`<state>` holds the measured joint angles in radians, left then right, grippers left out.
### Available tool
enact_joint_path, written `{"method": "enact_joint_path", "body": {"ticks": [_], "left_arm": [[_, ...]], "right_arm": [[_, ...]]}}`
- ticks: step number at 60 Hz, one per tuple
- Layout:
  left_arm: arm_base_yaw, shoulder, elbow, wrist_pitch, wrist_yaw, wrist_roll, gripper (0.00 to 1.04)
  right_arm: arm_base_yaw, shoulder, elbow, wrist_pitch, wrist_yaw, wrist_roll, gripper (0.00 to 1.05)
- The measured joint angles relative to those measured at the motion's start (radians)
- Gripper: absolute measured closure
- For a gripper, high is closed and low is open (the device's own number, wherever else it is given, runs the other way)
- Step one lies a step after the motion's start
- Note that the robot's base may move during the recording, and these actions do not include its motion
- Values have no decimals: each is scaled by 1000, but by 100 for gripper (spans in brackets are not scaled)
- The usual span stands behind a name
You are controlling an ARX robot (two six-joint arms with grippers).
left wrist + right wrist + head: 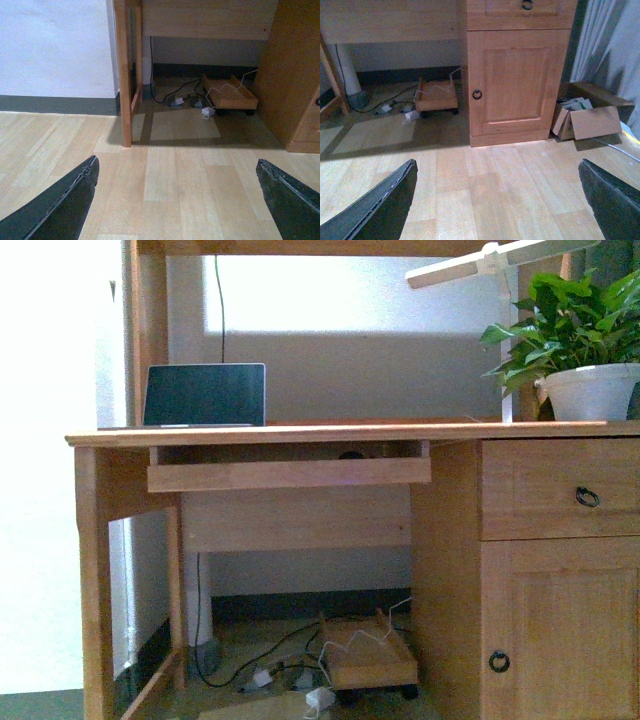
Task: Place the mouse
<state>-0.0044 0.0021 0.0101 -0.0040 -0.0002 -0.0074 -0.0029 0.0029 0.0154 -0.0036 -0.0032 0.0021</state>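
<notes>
Wide apart and empty: the 2 dark fingers of the left gripper, with only pale wood floor between and beneath them. Same for the right gripper: 2 fingers splayed wide, nothing held, low over the floor near the desk's cabinet door.

Of the mouse, just a small dark rounded sliver in the front view, peeking over the front board of the pull-out keyboard tray, directly under the desktop and right of the tray's middle (too little showing to make out a wheel). Well apart from both grippers, up at tray height.

On the desktop, far left: a laptop with its dark screen upright. Far right: a leafy plant in a white pot, under the head of a white lamp. Below the plant, 1 drawer with a ring pull, then the cabinet door, also ring-handled.

Under the desk, toward the wall: a low wooden trolley on wheels, with a tangle of cables and white plugs on the floor to its left. Right of the cabinet, in the right wrist view: an open cardboard box with papers inside, beside a grey curtain.
</notes>
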Motion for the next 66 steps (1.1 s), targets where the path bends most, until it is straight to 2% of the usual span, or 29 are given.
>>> {"method": "enact_joint_path", "body": {"ticks": [66], "left_arm": [[0,0,0,0,0,0,8]], "right_arm": [[0,0,0,0,0,0,7]]}}
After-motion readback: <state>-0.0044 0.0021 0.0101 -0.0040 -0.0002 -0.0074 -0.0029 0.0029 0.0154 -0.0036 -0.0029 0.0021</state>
